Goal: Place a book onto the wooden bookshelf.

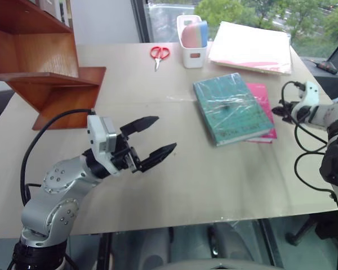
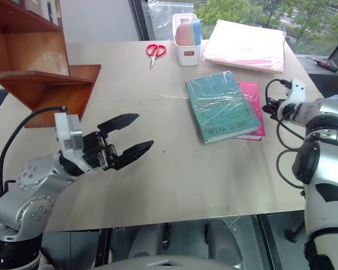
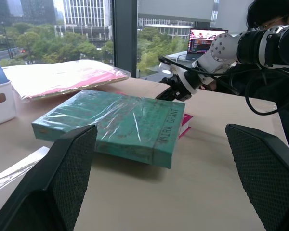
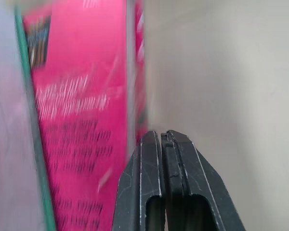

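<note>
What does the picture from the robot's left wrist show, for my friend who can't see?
A green book lies flat on a pink book on a table. The left gripper is open toward it, and the right gripper reaches in behind.

Office: desk [image 1: 158,169], scissors [image 1: 159,54], laptop [image 3: 205,40], high-rise windows.

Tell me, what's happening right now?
Left gripper open, empty over the table. Right gripper shut, at the magenta-pink book's edge. Teal-green plastic-wrapped book lies atop it, ungrasped. Reddish-brown wooden bookshelf unobstructed.
</note>
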Robot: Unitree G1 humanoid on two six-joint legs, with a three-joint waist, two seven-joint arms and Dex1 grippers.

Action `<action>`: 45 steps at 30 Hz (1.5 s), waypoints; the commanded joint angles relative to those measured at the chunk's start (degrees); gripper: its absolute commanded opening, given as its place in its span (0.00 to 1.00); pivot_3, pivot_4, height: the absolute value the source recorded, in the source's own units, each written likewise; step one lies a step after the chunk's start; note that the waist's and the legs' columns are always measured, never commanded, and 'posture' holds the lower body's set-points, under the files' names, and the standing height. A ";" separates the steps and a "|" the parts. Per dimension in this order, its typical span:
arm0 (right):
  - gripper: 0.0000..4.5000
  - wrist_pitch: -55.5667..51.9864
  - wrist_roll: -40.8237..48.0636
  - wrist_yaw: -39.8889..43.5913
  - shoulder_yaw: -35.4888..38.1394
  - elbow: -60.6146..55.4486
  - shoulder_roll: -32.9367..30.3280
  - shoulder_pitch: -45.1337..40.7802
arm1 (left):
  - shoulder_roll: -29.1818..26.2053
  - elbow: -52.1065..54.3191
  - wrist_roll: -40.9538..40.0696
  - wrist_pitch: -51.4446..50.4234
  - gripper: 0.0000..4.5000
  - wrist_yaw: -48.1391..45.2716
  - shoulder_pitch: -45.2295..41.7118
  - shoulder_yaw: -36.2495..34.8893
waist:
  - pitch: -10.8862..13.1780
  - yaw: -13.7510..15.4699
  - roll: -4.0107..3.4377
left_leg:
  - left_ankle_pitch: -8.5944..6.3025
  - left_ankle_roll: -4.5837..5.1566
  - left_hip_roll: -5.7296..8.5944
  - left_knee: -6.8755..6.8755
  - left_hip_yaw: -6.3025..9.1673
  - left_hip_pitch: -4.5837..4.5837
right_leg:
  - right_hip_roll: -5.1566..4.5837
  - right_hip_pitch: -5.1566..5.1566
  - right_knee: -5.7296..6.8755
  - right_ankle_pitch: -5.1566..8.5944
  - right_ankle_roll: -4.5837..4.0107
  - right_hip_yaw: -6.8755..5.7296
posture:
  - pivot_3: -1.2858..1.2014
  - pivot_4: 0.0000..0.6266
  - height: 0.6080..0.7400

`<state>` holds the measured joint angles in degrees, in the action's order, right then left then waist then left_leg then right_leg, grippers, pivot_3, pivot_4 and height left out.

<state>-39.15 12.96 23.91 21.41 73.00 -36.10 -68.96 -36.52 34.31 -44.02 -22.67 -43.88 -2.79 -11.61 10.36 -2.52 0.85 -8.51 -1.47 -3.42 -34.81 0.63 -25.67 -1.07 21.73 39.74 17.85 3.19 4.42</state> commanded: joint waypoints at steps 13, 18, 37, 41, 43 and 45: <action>0.04 11.68 1.22 -8.87 3.82 3.59 7.07 -2.71 | -0.81 2.64 -0.69 0.35 1.00 -0.08 1.04 -1.46 | 0.00 -0.03 0.00 | 0.00 0.01 -0.01 0.01 0.01 -0.01 | 0.00 0.00 -0.01 0.00 0.00 -0.01 | 0.52 0.24 1.00; 0.04 10.35 0.12 -5.40 2.51 3.70 8.35 -2.78 | -1.43 4.18 -1.50 -0.17 1.00 0.53 3.33 -3.42 | 0.00 -0.40 0.00 | 0.00 0.01 -0.02 0.01 0.00 0.03 | 0.01 0.00 0.01 0.00 -0.01 0.00 | 0.52 0.24 1.00; 0.04 4.12 -1.59 9.51 -2.22 2.27 15.00 -4.32 | -3.01 4.69 -2.57 -0.37 1.00 0.23 6.85 -7.49 | 0.01 -1.64 -0.01 | 0.00 0.01 -0.05 0.06 0.00 0.05 | 0.04 0.01 0.03 0.00 -0.01 0.00 | 0.52 0.24 1.00; 0.04 3.43 -1.72 12.11 -3.36 1.70 17.34 -5.26 | -3.86 4.90 -2.57 -0.26 1.00 -1.05 11.34 -11.31 | 0.01 -1.57 -0.02 | 0.00 0.01 -0.10 0.11 0.00 0.05 | 0.06 0.04 0.03 0.00 -0.01 0.00 | 0.52 0.24 1.00; 0.04 2.73 -1.54 13.53 -3.77 1.40 18.52 -5.79 | -4.08 4.92 -2.85 -0.20 1.00 -1.32 12.93 -12.99 | 0.02 -1.55 -0.01 | -0.01 0.01 -0.10 0.11 0.00 0.03 | 0.05 0.05 0.01 0.00 -0.01 -0.02 | 0.52 0.24 1.00; 0.04 2.17 -1.66 15.68 -4.74 0.80 20.13 -6.19 | -4.33 4.54 -2.64 0.12 1.00 -1.76 14.19 -14.47 | 0.02 -1.49 -0.01 | -0.01 0.00 -0.10 0.12 -0.02 0.04 | 0.05 0.05 0.01 0.00 -0.02 -0.02 | 0.52 0.24 1.00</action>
<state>-36.26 10.79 36.98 17.14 76.30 -16.75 -72.90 -40.15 37.54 -45.80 -23.40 -44.95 10.89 -23.61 10.38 -4.02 0.84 -8.52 -1.46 -3.52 -34.69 0.62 -25.63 -1.02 21.78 39.75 17.85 3.17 4.40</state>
